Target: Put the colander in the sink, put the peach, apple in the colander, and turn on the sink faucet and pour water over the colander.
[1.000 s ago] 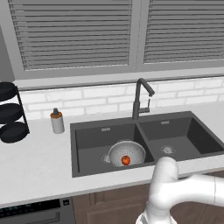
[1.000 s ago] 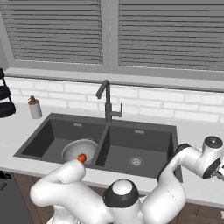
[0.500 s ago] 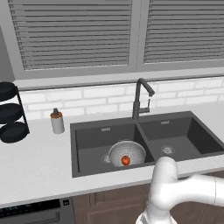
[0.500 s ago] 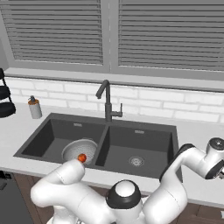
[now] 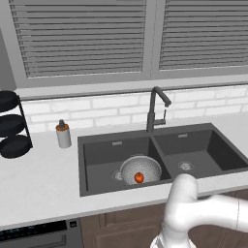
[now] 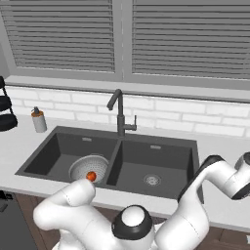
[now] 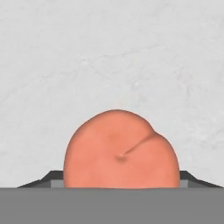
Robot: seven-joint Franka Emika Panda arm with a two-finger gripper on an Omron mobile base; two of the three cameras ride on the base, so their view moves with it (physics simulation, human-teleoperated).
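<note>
1. the colander (image 5: pixel 140 170) is sitting in the left basin of the sink (image 5: pixel 97 167), with the apple (image 5: pixel 139 178) lying inside it.
2. the peach (image 7: pixel 121 151) is resting on the pale counter (image 7: pixel 109 57), close in front of the hand camera; this looks like the peach pickup step.
3. the fingertips (image 7: pixel 48 178) are flanking the peach at both sides; i cannot tell whether they are pinching it yet.
4. next, i judge, a firm squeeze, a lift, and a carry over to the colander.

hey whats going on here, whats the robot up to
The colander already sits in the left basin of the sink with the apple inside. The arm has swung off to the right, and its claw is down around the peach on the pale counter, fingertips at either side of it. The faucet runs no water.
</note>
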